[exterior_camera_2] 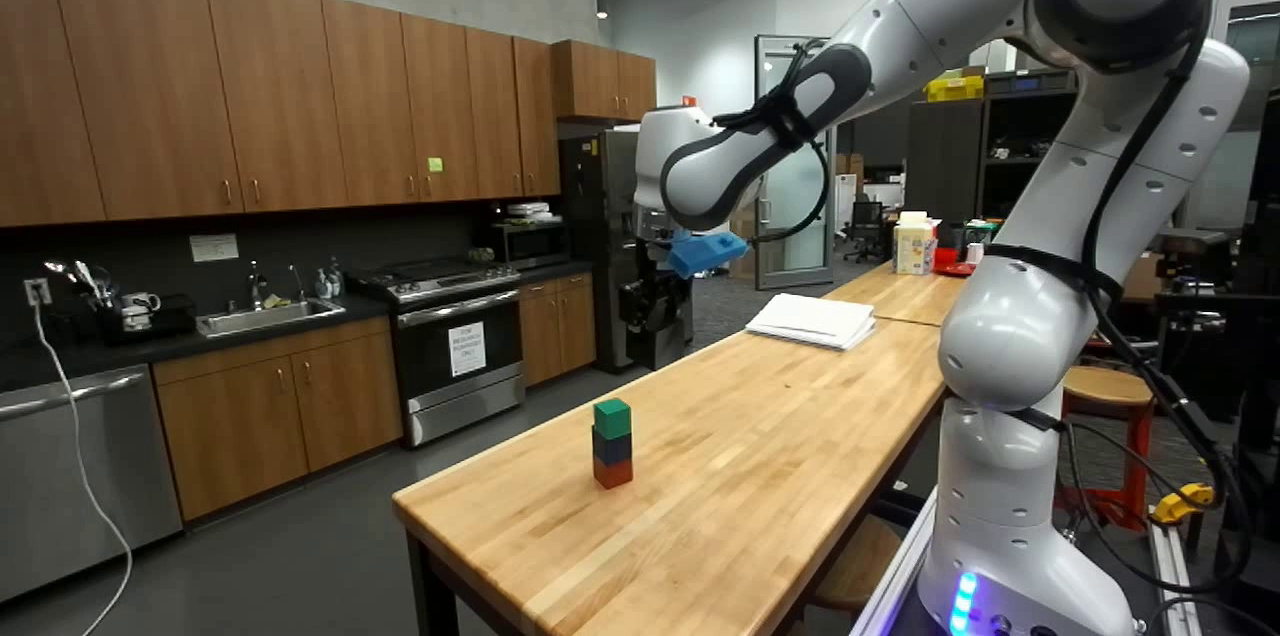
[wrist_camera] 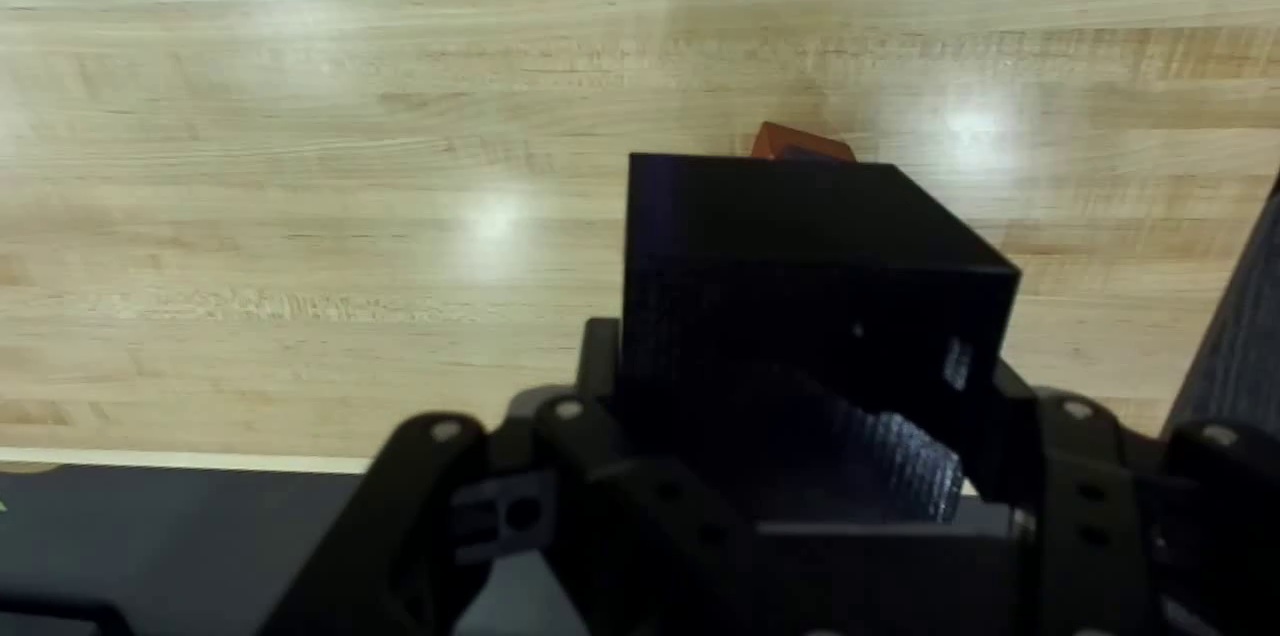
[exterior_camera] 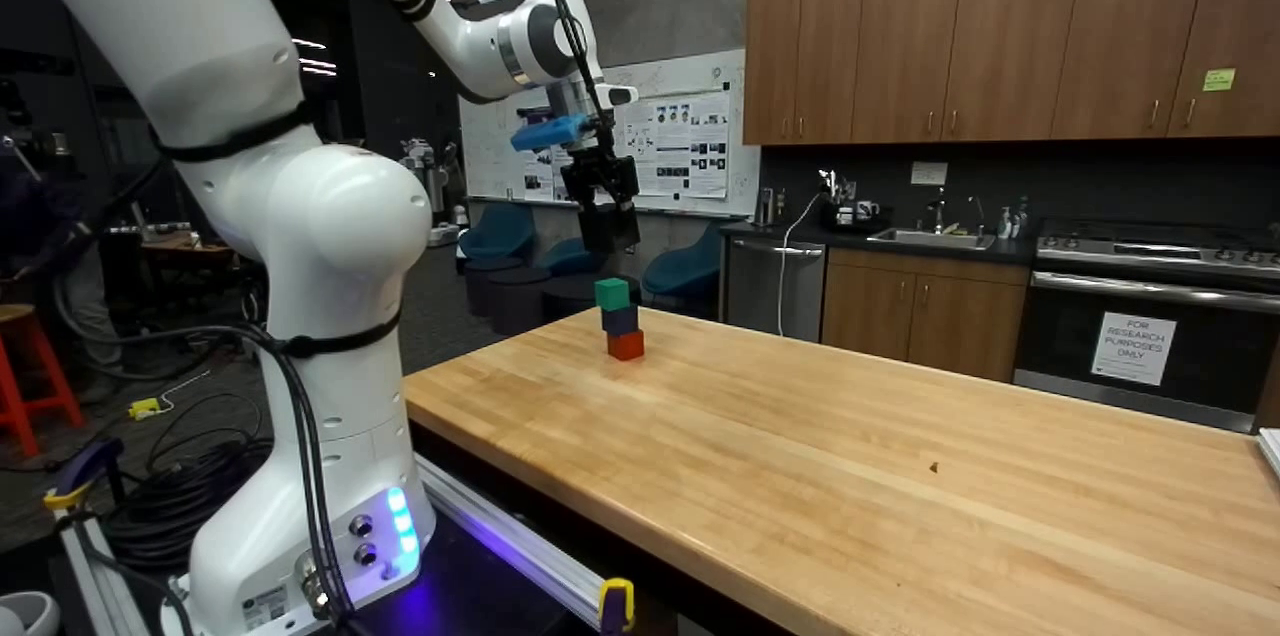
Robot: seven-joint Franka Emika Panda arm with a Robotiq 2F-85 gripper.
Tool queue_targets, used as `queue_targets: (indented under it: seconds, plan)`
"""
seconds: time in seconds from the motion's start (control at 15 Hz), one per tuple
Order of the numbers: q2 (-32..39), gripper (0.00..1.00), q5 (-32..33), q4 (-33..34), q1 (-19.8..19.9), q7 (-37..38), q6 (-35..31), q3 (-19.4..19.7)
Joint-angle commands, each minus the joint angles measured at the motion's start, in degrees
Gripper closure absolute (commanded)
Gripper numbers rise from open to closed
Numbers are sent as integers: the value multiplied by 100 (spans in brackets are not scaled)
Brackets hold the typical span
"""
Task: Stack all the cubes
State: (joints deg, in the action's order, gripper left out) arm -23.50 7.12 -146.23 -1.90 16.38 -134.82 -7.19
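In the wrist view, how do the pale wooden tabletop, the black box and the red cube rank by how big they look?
1. Pale wooden tabletop, covering most of the picture.
2. Black box; it is nearer the camera than the cube, so true size is unsure.
3. Red cube; only a small part shows.

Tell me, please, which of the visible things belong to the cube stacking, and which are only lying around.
For the job: green cube, dark blue cube, red cube; likely the black block between the fingers.
Lying around: white pile, pale container, small yellow object.
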Motion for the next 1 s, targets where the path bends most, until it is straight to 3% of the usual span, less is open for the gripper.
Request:
queue_targets:
  seconds: [0.0,0.93]
  plan:
    - [264,51,-239,233,-59,46,-181,-95]
    - [1477,51,-345,925,-87,244,-432,-149]
